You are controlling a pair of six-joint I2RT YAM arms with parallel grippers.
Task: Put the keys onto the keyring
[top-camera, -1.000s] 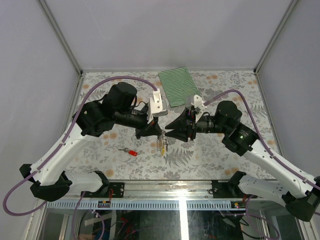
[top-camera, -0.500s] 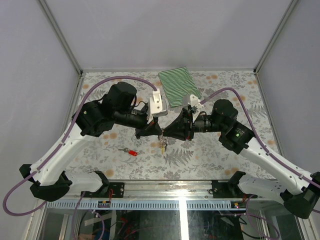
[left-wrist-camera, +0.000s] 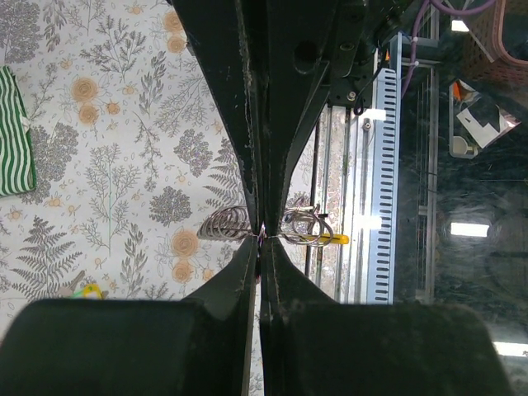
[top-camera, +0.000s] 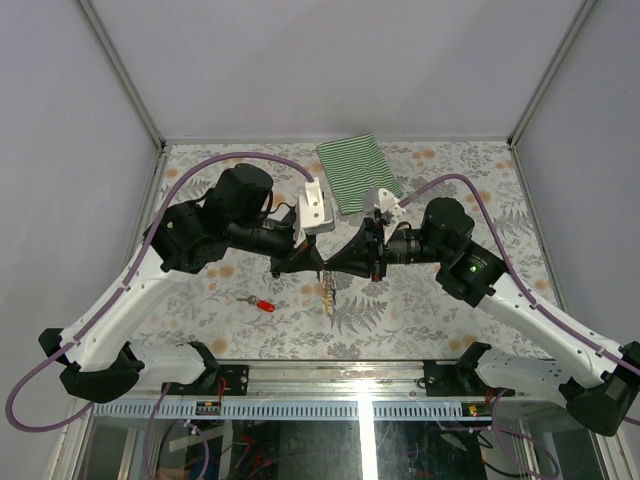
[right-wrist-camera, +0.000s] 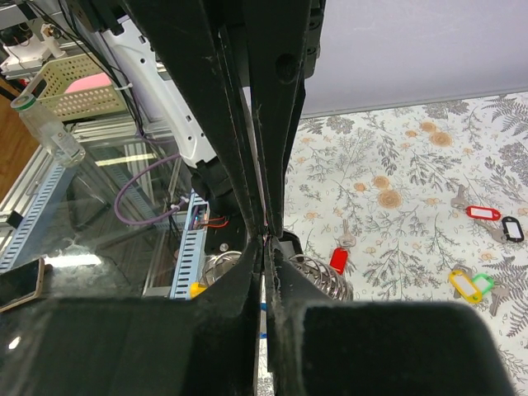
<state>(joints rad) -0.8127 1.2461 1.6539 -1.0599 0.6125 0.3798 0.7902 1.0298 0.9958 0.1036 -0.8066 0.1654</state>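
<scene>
Both grippers are clenched, jaws pressed flat together, and they meet tip to tip above the middle of the table. The left gripper (top-camera: 316, 268) pinches the thin wire of the keyring (left-wrist-camera: 227, 223) — the left wrist view shows a strand running into the seam between its fingers (left-wrist-camera: 239, 280). The right gripper (top-camera: 333, 268) comes in from the opposite side and is closed at the very same spot. Whether the wire sits between its pads or only against them I cannot tell.

The keyring hangs in the air just under the two tips, with its silvery coils bulging out on either side of them. A yellow-tagged key (left-wrist-camera: 328, 239) dangles from it.

Below, on the fern-printed table (top-camera: 450, 310), a red-tagged key (top-camera: 262, 304) lies flat on the left arm's side, apart from the hanging bunch. The right wrist view shows more keys loose on the table beyond it — one tagged red (right-wrist-camera: 483, 213), one black (right-wrist-camera: 513, 228), and a yellow (right-wrist-camera: 464, 285) and a green (right-wrist-camera: 483, 282) lying touching each other.

A folded green-striped cloth (top-camera: 360, 172) lies at the far edge of the table, well apart from the keys.
</scene>
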